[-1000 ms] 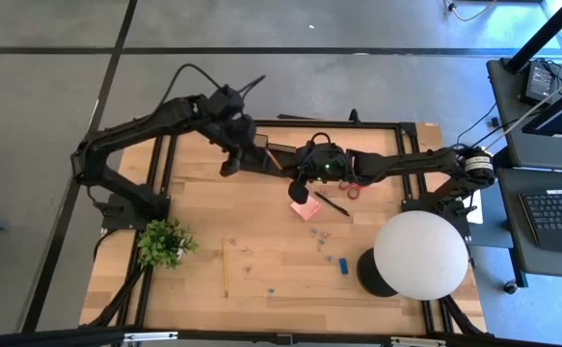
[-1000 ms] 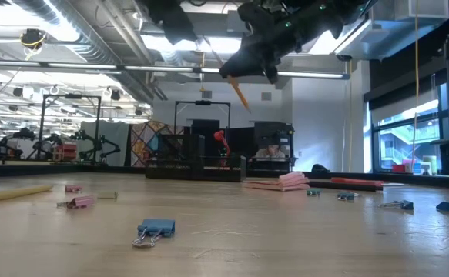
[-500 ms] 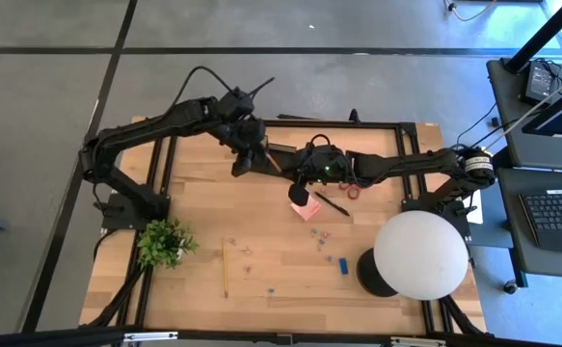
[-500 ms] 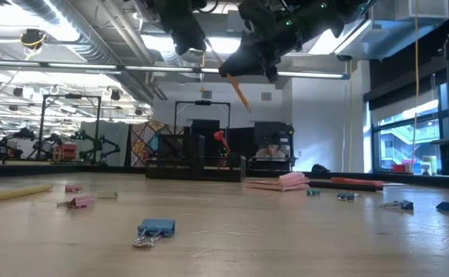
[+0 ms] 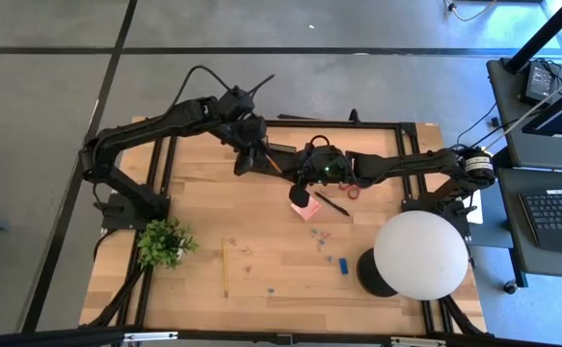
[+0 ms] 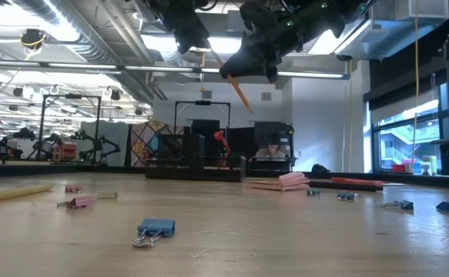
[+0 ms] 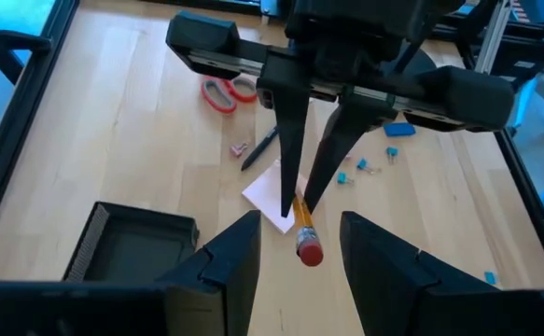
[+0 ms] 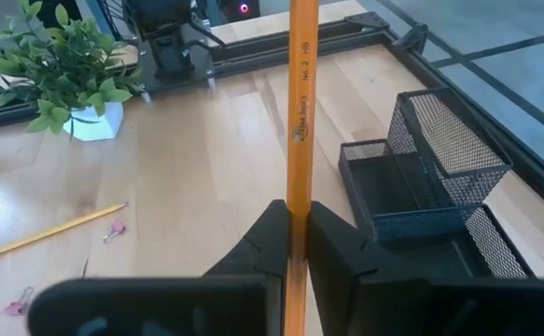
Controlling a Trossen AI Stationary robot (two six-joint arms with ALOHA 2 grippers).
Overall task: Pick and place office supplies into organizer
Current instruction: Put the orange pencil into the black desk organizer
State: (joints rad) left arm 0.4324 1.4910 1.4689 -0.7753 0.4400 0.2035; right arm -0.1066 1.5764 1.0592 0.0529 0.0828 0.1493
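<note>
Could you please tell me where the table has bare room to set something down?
Bare wood lies between the plant and the organizer, and around the loose pencil. It is crowded between the sticky-note pad and the lamp, where clips lie scattered.

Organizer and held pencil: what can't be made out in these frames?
- Organizer: in the high view, both arms cover most of it; in the low view, it blends into dark room clutter.
- Pencil: its tip is cut off by the right wrist picture's edge; in the high view, the right hand hides most of it.
- Clips: too small to count in the high view.
</note>
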